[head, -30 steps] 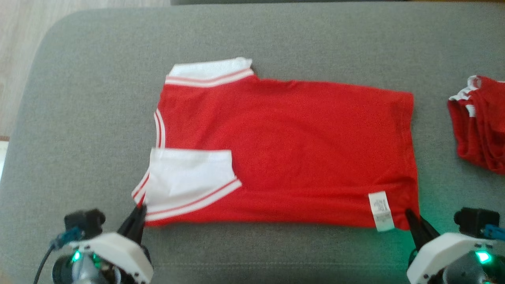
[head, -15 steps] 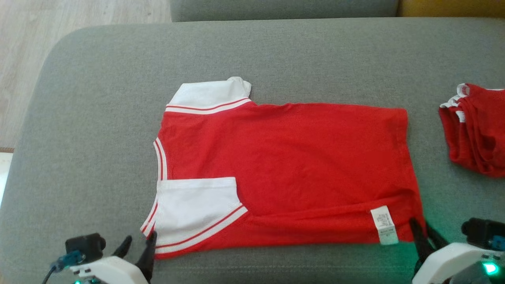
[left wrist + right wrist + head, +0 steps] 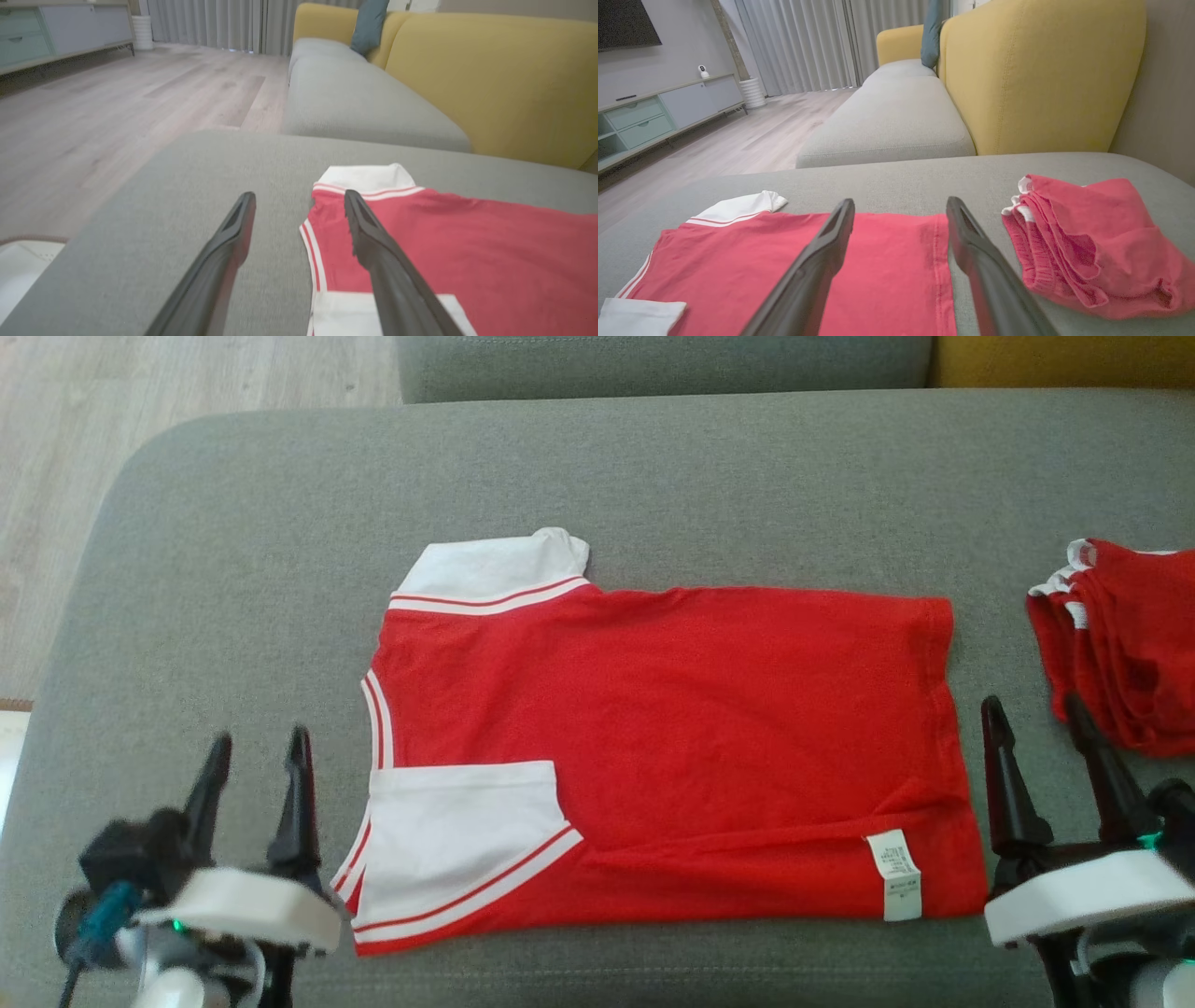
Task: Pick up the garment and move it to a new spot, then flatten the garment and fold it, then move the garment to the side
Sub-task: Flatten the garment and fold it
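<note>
letting go since a second ago, the left gripper [image 3: 260,735] and the right gripper [image 3: 1033,700] now stand wide open and empty, one just off each end of the red shirt [image 3: 672,737], which lies folded on the grey sofa seat [image 3: 653,476], maybe a bit wrinkled near its white tag [image 3: 894,875].

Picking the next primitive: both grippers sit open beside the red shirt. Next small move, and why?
Probably reach the left gripper forward to the far white sleeve: it sticks out beyond the red shirt, while the near sleeve is folded in, and that gripper is open, off the cloth.
</note>
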`<state>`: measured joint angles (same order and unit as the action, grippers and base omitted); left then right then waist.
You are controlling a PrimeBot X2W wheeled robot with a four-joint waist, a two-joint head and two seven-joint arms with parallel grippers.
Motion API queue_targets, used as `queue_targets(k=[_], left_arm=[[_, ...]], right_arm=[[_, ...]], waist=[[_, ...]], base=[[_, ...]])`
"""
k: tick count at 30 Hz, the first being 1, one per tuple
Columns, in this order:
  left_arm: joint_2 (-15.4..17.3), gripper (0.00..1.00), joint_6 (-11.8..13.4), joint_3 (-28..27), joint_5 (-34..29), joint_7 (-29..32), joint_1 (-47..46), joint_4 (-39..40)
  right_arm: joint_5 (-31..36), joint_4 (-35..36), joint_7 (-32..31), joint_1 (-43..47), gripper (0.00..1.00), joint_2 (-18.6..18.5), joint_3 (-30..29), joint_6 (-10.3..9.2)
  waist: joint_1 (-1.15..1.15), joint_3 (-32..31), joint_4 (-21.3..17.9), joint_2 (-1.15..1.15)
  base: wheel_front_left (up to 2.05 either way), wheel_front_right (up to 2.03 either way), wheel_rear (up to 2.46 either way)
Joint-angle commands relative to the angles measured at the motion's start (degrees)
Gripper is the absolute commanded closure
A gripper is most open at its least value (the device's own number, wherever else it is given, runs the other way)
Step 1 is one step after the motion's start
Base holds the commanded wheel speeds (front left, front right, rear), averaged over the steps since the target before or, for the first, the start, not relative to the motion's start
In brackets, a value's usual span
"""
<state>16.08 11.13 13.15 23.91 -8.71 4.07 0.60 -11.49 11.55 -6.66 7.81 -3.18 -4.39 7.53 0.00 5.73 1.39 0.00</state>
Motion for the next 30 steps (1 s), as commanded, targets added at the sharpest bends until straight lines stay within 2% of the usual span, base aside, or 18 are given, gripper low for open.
queue_targets(k=[1, 14, 21, 26, 30], left_arm=[[1.3, 0.0, 0.2, -2.3, -0.6, -0.8, -3.2, 2.3], [1.7, 0.0, -0.1, -0.8, -1.5, -0.5, -6.4, 2.3], [0.9, 0.0, -6.5, 2.3, 0.9, 2.9, -19.0, -5.0], [-0.9, 0.0, -11.1, 4.7, 1.6, 4.4, -31.7, -14.1], [-3.1, 0.0, -13.5, 6.7, 1.2, 5.4, -41.4, -22.3]], right_arm=[[0.4, 2.4, 0.5, -2.0, 0.0, -1.3, 1.4, -0.04], [0.5, 3.3, 0.6, -2.6, 0.0, -0.7, 2.0, -0.04], [0.9, 3.7, 0.3, -4.8, 0.0, -0.2, 2.1, -0.04], [1.4, 3.8, 0.3, -6.7, 0.0, 0.0, 2.7, -0.04], [1.6, 3.6, 0.4, -8.2, 0.0, 0.1, 2.8, -0.04]], waist=[[0.0, 0.0, 0.0, 0.0], [0.0, 1.2, -0.3, 0.0], [0.0, 6.9, -0.4, 0.0], [0.0, 10.8, -1.5, 0.0], [0.0, 13.9, -2.4, 0.0]], base=[[0.0, 0.0, 0.0], [0.0, 0.0, 0.0], [0.0, 0.0, 0.0], [0.0, 0.0, 0.0], [0.0, 0.0, 0.0]])
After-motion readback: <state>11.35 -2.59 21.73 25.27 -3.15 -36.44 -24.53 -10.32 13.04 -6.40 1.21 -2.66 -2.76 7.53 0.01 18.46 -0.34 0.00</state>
